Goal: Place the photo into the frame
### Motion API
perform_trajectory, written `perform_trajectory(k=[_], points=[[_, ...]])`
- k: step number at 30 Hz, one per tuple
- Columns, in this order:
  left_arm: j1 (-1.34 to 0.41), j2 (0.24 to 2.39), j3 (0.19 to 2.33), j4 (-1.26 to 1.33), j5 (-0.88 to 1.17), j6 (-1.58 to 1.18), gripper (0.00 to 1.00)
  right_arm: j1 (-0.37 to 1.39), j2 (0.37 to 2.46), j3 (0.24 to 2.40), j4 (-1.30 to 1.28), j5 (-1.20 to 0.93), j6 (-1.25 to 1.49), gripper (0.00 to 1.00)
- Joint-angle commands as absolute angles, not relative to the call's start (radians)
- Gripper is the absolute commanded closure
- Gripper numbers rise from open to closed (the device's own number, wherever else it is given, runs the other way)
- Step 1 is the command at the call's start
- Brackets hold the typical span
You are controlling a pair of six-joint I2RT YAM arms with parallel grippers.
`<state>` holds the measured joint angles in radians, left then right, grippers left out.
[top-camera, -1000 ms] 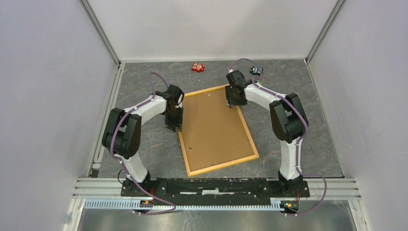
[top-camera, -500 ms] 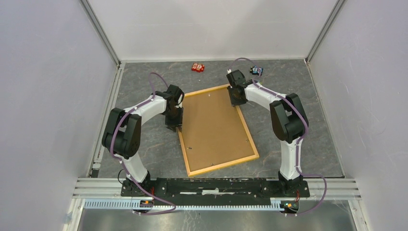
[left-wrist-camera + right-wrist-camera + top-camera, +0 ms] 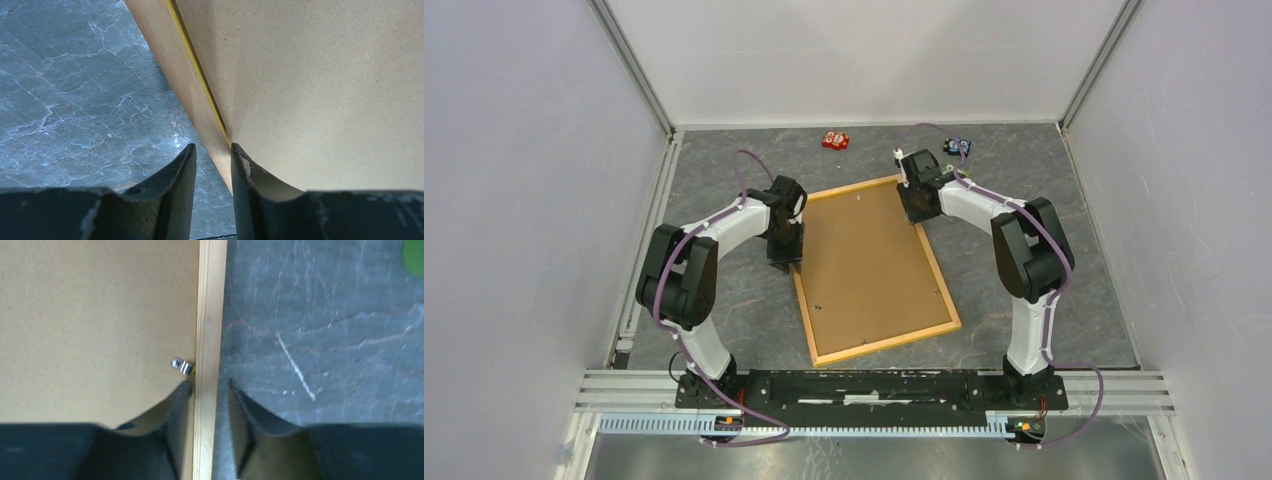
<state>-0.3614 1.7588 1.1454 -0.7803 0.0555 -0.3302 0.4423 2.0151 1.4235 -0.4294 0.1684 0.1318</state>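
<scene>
So the frame lies back-up, slanted across the middle of the tabletop, with the brown backing board sitting in it. No photo in sight anywhere. The left fingers look pinched on the left rail. The right fingers straddle the right rail near its upper corner, a sliver of gap showing, so not clamped. My guess: the right hand is off down the rail to the next metal tab holding the backing.
</scene>
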Motion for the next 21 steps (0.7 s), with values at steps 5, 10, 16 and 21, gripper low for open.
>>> perform_trajectory(k=[5,10,16,21], points=[[-0.356,1.783,1.171,-0.796,0.026,-0.277,0.58,0.436,1.789,1.17,-0.383,0.053,0.135,0.36],[-0.355,1.813,1.177,-0.781,0.095,-0.289,0.46,0.435,1.648,0.961,-0.307,-0.08,0.16,0.34],[-0.354,1.844,1.222,-0.77,0.175,-0.324,0.4,0.471,1.452,0.705,-0.195,-0.174,0.231,0.35],[-0.353,1.885,1.24,-0.708,0.362,-0.391,0.39,0.578,1.348,0.576,-0.106,-0.185,0.294,0.35]])
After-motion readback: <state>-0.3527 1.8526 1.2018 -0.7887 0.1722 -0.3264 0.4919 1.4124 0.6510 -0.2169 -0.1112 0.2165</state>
